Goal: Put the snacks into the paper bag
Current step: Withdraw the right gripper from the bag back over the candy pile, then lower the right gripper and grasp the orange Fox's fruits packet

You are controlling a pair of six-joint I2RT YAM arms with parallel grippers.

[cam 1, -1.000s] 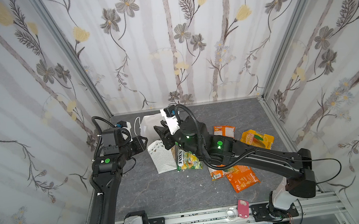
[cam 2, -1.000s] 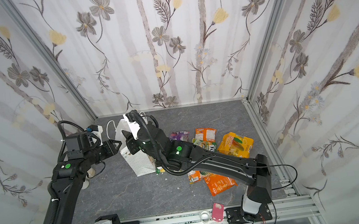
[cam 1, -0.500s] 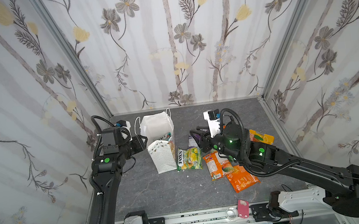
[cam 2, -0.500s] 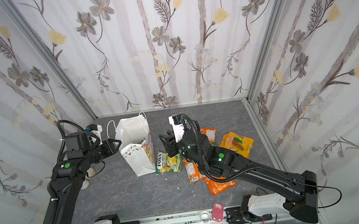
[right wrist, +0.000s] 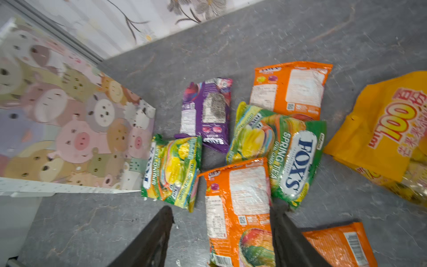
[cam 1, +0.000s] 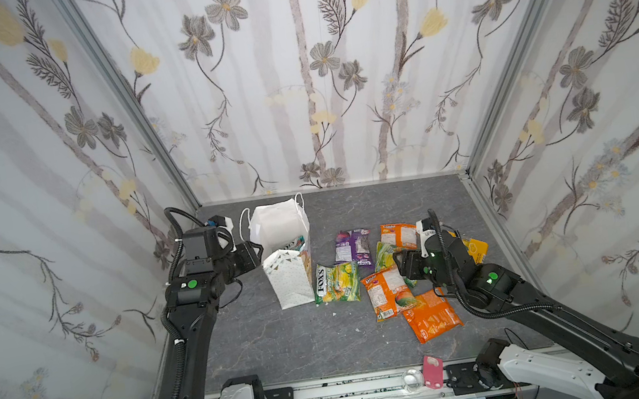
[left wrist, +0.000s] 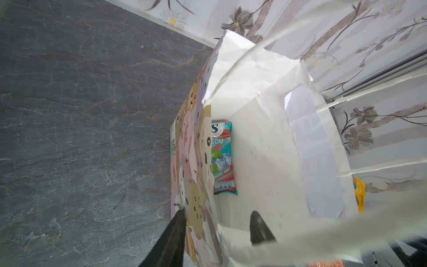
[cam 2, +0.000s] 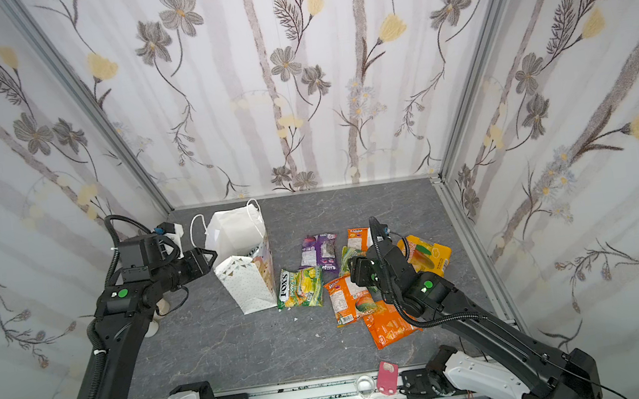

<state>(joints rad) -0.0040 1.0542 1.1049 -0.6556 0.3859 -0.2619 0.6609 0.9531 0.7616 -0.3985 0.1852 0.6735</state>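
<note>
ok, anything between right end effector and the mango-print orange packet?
Nothing visible: the right end effector hangs open over the orange packet, whose face is bare. Left end effector is part open by the paper bag wall.

Black left arm and right arm — green dot each, ribbed cables, apparently white plastic base housings.

Left gripper seemingly part open, right agape

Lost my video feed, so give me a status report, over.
Left gripper part open at bag rim. Right gripper open over middle orange packet. Teal packet in bag. Mouth unobstructed.
</note>
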